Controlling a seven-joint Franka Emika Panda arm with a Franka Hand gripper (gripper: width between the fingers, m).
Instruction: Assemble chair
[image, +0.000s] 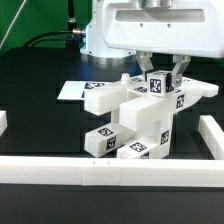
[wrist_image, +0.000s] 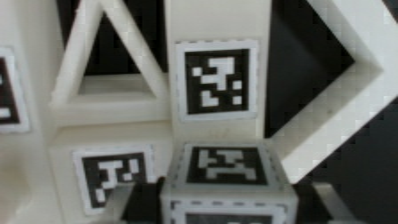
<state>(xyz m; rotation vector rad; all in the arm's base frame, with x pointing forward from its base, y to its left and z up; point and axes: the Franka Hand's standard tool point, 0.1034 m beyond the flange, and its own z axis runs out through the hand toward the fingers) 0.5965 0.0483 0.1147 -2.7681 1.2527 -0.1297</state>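
Jaws are partly closed and grip a small cube (image: 162, 86) by two opposite sides, with one dark finger (image: 181, 70) on each side of it. The cube's tagged face is turned toward the exterior camera. In the wrist view the same cube (wrist_image: 222, 170) sits between the finger pads, and the X-braced frame (wrist_image: 217, 80) with its tag is close behind it.

The cube is at the top of the chair (image: 135, 120). Whether it is seated in a joint there cannot be told. The chair stands on the black table (image: 40, 135), roughly midway along the edge nearest the exterior camera. It is just behind the border rail (image: 110, 172) that follows that edge. Tagged blocks project from the chair at several heights, and a flat panel (image: 197, 91) reaches toward the exterior view's right.

The marker board (image: 72, 92) lies flat behind the chair toward the exterior view's left. A second rail (image: 214, 135) runs along the edge at the exterior view's right.
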